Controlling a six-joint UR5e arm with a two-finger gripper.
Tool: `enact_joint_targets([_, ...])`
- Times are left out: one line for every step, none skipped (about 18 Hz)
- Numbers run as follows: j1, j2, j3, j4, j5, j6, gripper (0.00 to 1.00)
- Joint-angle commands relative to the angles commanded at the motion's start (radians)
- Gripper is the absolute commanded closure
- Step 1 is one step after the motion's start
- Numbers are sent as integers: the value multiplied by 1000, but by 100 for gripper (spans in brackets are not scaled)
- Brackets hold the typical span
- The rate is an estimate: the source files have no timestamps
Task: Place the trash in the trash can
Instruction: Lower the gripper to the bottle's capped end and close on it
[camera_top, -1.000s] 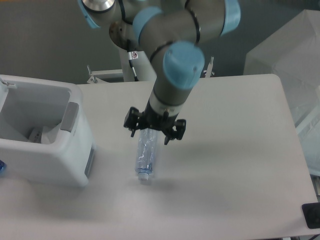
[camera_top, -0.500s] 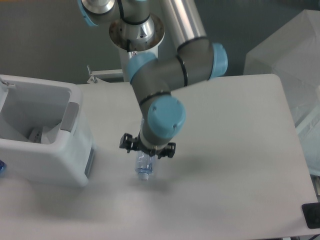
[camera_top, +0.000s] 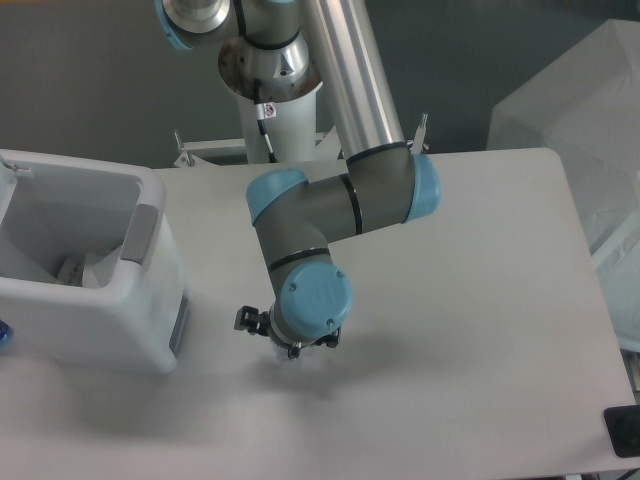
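One arm in view, wrist folded low over the table, blue joint cap facing the camera. Gripper hovers a little above the tabletop, mostly hidden behind the wrist; only black finger hardware pokes out either side. The jaws are spread.

One bottle, barely visible: just a pale bluish-clear sliver under the wrist, at the gripper, on or just above the table surface. The gripper isn't gripping it. Cap not distinguishable.

One trash can at the left edge of the table, white, rounded corners, grey panel on the side facing the arm. Well apart from the bottle. Inside it, whitish crumpled material low in the bin, looks like a plastic bag; no green mark resolvable.

Writing: small white tag with a reddish mark on the arm's base column, too small to read. No other labels or brands legible.
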Motion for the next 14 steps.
enact_joint_targets([0,-11,9,0,9,-2,0])
enact_joint_targets([-2,-20,17,0,14,-2,1])
enact_joint_targets([-6,-29,26,0,15,-2,4])
enact_joint_targets([-8,-40,35,0,18,-3,7])
enact_joint_targets([-8,-45,40,0,18,-6,8])
enact_joint_targets([-8,-48,41,0,18,-9,12])
enact_joint_targets([-8,-48,42,0,18,-9,16])
enact_joint_targets([-9,-49,42,0,18,-9,19])
enact_joint_targets([-9,-49,42,0,20,-9,22])
enact_joint_targets([-14,-54,42,0,22,-11,26])
enact_joint_targets([-15,-57,42,0,22,-11,32])
enact_joint_targets([-15,-57,42,0,28,-12,39])
enact_joint_targets([-15,-57,42,0,28,-14,46])
enact_joint_targets([-15,-57,42,2,28,-23,52])
